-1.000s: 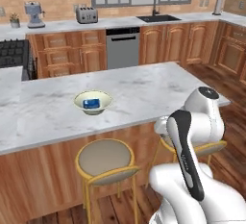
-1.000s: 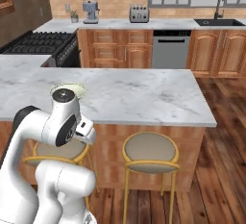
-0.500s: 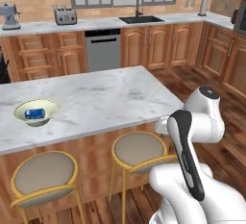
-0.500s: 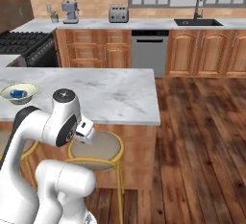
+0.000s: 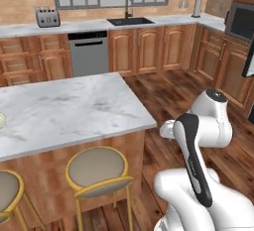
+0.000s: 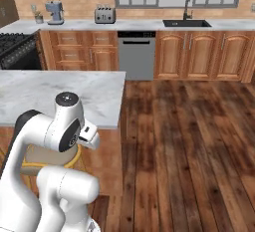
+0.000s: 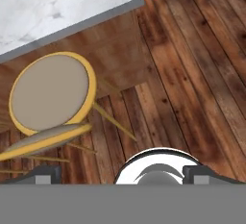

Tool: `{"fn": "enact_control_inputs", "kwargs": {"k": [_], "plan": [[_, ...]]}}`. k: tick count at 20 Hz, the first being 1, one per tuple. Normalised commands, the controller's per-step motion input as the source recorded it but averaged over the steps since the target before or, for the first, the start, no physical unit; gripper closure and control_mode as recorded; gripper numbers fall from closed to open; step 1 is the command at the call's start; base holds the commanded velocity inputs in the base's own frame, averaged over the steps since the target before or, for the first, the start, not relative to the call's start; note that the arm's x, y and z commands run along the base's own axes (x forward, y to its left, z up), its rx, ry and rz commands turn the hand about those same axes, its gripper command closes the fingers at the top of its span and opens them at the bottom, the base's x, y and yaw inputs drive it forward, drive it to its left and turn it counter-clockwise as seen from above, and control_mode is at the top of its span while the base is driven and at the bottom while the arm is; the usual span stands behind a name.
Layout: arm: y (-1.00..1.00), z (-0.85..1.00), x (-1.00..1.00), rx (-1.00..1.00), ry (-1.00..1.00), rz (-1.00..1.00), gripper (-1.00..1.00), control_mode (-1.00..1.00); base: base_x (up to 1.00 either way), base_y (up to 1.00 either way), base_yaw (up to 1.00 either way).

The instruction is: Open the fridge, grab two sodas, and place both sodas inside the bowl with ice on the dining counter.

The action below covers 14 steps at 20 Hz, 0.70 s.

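The dining counter (image 5: pixel 74 106) is a white-grey marble slab on a wood base, and its right end also appears in the right base view (image 6: pixel 60 96) and the hand view (image 7: pixel 57 2). A pale sliver at the left edge of the left base view is the bowl (image 5: pixel 1 121); its inside is cut off. The sodas are out of view. A black edge at the far right looks like the fridge (image 5: pixel 249 59). My arm is folded close to the base. My gripper (image 7: pixel 122 175) hangs open over the wood floor beside the counter's corner, with nothing between its fingertips (image 7: pixel 45 175).
Yellow-rimmed stools (image 5: pixel 96 168) stand under the counter, one ahead and to the left of my hand (image 7: pixel 50 93). The wall counter carries a sink (image 5: pixel 130 21), a toaster (image 5: pixel 47 18) and a dishwasher (image 6: pixel 137 54). A grey microwave (image 5: pixel 240 21) sits at right. Open wood floor (image 6: pixel 189 136) lies to the right.
The whole picture has slid left, so the base has moved right along the counter. The bowl with the blue can has passed out at the left. The gripper stays open.
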Motion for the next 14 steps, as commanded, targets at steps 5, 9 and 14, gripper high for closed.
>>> {"fn": "enact_control_inputs", "kwargs": {"k": [5, 9, 14], "plan": [[0.0, 0.0, 0.0, 0.0, 0.0, 0.0, -1.0, 1.0, 0.35, -0.51, 0.0], [0.0, 0.0, 0.0, 0.0, 0.0, 0.0, -1.0, 1.0, 0.4, -0.42, 0.0], [0.0, 0.0, 0.0, 0.0, 0.0, 0.0, -1.0, 1.0, 0.43, -0.4, 0.0]]}}
